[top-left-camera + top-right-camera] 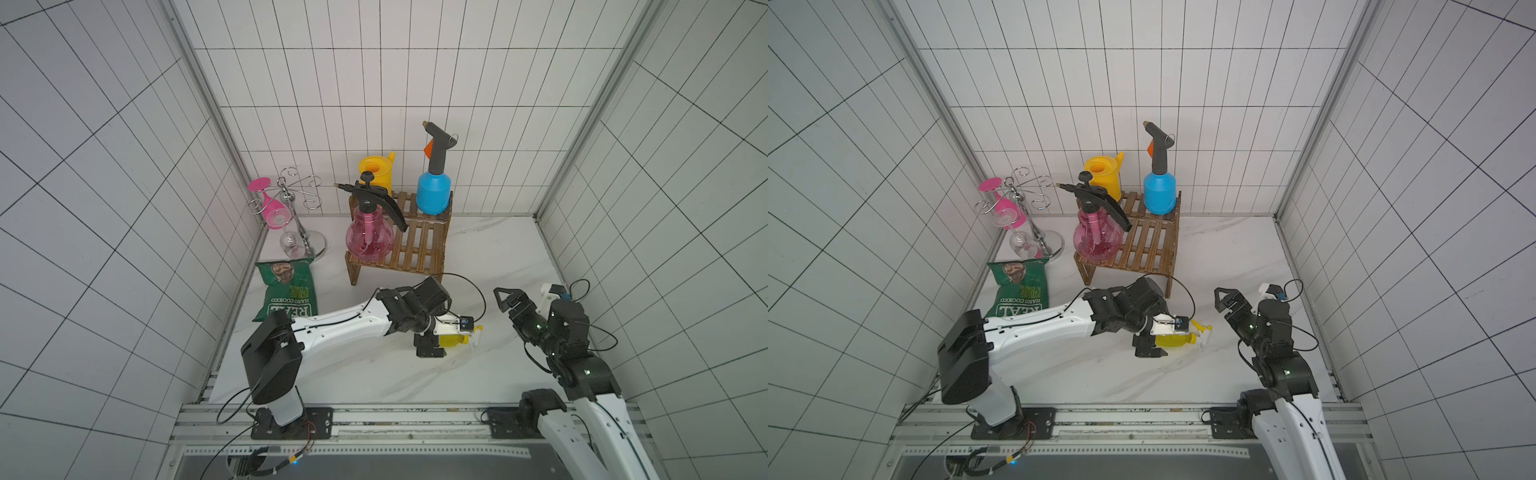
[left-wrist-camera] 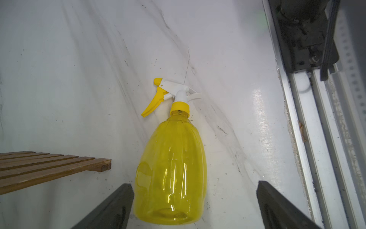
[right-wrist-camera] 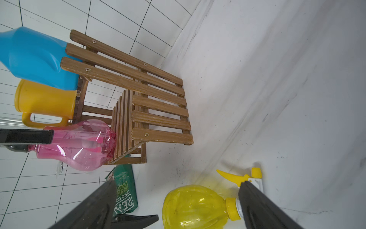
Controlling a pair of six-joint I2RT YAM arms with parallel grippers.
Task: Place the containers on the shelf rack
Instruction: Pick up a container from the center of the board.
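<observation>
Yellow bottle [image 2: 172,168] lies on its side on the table [image 1: 498,257], just in front of the rack [image 1: 419,245] and not on it. It's the last container off the rack: blue bottle [image 1: 433,193] stands on the upper tier, pink sprayer [image 1: 370,239] on the lower tier, and the can [image 1: 376,170] behind the sprayer looks to be on the upper tier too.

Step in hand, as I read it: left arm lining up the grasp. Left gripper [image 2: 194,186] is spread wide and empty, straddling the bottle's fat end. One finger [image 2: 118,202] is right beside the body, can't tell if touching; the other is well clear. Right gripper [image 3: 178,187] is also wide and empty, off to the side.

Next move likely needs the jaws centred and closed on the body, a lift, a turn to upright, then a set-down on the bare lower slats beside the sprayer. Smooth round plastic, so it could slip or roll.

View differences:
- Left wrist view shows the whole bottle, trigger head pointing away, and the jaw gap
- In both top views the wrist hides most of the bottle; only the neck end peeks out
- Right wrist view shows the free slats and all three placed containers, but its own finger covers part of the trigger head
- Top views show the right gripper is actually apart from the bottle
</observation>
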